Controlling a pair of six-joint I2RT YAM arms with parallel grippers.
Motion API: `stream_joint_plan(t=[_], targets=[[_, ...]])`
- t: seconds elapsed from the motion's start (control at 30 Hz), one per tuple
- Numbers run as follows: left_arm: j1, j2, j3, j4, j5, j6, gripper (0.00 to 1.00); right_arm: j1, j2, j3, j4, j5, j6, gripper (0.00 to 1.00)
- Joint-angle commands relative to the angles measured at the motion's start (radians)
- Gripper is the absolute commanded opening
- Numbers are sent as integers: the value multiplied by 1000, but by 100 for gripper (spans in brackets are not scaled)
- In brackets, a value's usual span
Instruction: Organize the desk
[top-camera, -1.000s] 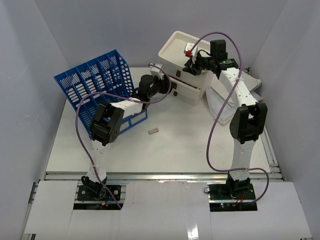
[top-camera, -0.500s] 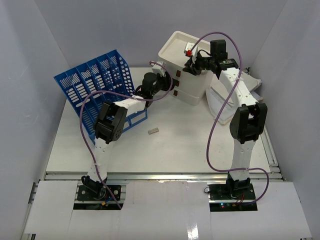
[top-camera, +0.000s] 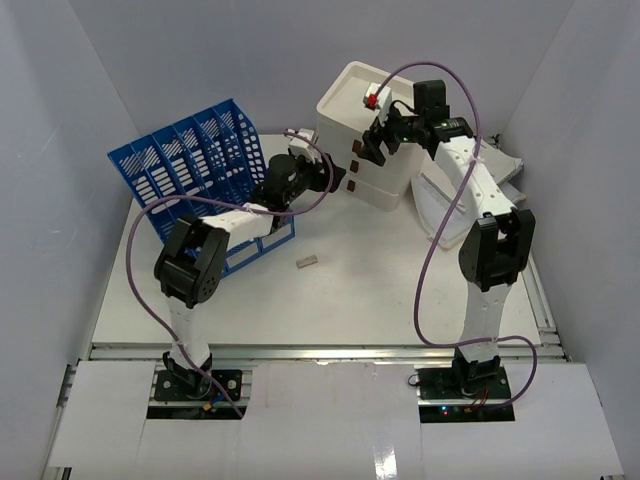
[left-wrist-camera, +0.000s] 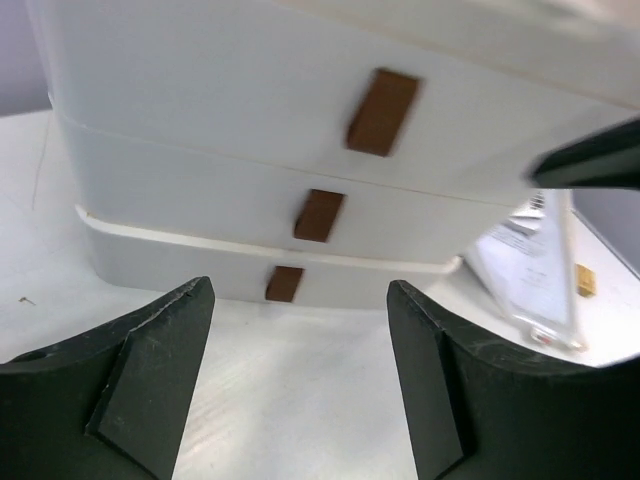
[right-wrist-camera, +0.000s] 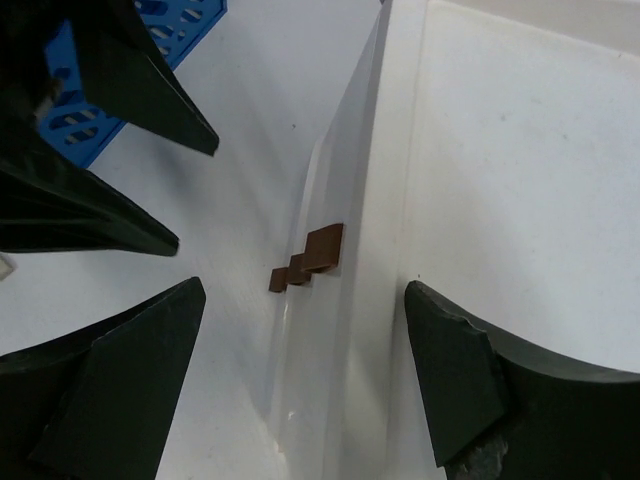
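Across the near half of the white bench (top-camera: 350, 310), a small pale block (top-camera: 307, 262) is lying. Farther back, beside the blue file rack (top-camera: 190, 165), the left gripper (left-wrist-camera: 300, 380) is hovering with jaws spread wide and empty, facing the brown handles (left-wrist-camera: 381, 111) of the cream drawer box (top-camera: 345, 100). Above that box's front edge, the right gripper (right-wrist-camera: 300, 370) is hanging equally wide, gripping nothing. A red-and-white camera (top-camera: 376, 99) is sitting on the right gripper's wrist.

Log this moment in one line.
left gripper open, facing drawer box front | right gripper open, over box top | drawers shut | top tray empty
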Motion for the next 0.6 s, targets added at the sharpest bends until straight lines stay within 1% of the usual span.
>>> stream_joint_plan(t=[0.0, 0.1, 0.17, 0.23, 0.33, 0.37, 0.43, 0.5, 0.57], targets=[[-1, -162, -104, 17, 102, 49, 82, -4, -175, -111, 70, 81, 116, 92], [0, -181, -162, 18, 146, 29, 89, -4, -281, -228, 117, 83, 125, 94], [-3, -190, -204, 24, 159, 15, 91, -4, -371, -331, 139, 73, 123, 90], [-6, -197, -231, 37, 165, 3, 91, -4, -437, -405, 150, 71, 118, 90], [-8, -195, -258, 53, 165, -10, 91, -5, -563, -562, 175, 81, 113, 90], [-9, -189, -262, 56, 165, -13, 91, -6, -619, -645, 187, 95, 124, 90], [-11, -173, -262, 76, 165, -18, 91, -10, -689, -760, 205, 97, 149, 90], [-12, -135, -252, 86, 164, -15, 91, -17, -759, -847, 200, 46, 150, 90], [-15, -97, -223, 97, 160, -8, 90, -25, -824, -994, 206, -3, 127, 91]])
